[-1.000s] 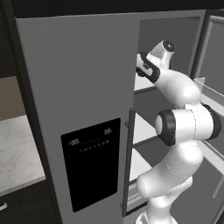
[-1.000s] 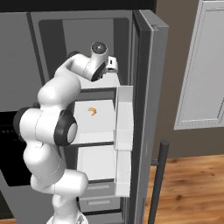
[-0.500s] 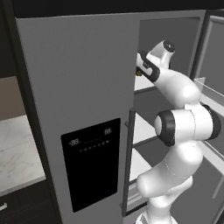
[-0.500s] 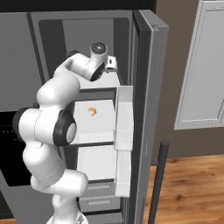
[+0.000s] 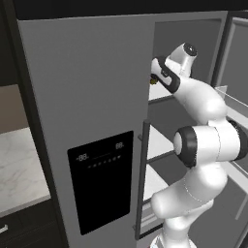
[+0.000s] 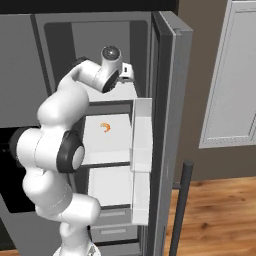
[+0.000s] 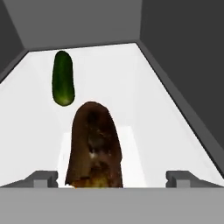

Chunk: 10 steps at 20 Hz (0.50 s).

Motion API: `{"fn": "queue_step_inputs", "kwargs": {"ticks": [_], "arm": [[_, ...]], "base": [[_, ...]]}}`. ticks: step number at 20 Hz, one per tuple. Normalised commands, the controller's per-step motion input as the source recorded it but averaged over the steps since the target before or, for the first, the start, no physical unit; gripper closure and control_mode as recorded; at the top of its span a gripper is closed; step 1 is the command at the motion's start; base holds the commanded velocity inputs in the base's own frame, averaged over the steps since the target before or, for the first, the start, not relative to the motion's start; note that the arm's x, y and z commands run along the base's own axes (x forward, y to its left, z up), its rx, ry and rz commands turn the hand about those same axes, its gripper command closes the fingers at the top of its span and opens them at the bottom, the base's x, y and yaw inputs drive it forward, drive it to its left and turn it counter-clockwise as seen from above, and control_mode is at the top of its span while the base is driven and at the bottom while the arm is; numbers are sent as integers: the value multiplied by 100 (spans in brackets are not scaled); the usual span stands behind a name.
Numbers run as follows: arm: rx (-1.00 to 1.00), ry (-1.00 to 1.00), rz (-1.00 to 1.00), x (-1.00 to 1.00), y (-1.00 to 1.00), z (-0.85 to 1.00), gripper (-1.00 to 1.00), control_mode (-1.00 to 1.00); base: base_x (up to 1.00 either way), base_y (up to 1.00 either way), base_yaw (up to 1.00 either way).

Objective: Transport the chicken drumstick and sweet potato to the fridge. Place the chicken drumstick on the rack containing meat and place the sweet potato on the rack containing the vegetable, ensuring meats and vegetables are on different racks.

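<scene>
The sweet potato, a dark reddish-brown oblong lump, lies on the white upper rack of the fridge. My gripper is open around its near end, and both fingertips stand well clear of its sides. Behind it on the same rack lies a green cucumber. In the left base view the gripper reaches into the upper compartment past the closed left door. A small orange curled piece lies on the rack below; whether it is the chicken drumstick is too small to tell.
The fridge's right door stands open with white door bins on its inside. The left door's black dispenser panel and long handle are near the arm. A marble counter lies to the left, wood floor to the right.
The jaws have spread wide and let go of the sweet potato, which now rests on the upper rack. The arm has barely moved.
</scene>
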Motion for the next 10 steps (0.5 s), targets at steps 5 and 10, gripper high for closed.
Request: {"fn": "queue_step_inputs", "kwargs": {"ticks": [5, 10], "arm": [[-5, 8, -5, -84, 1, 27, -100, -100], [-5, 0, -1, -100, 21, 7, -100, -100]], "base": [[0, 0, 0], [0, 0, 0]]}}
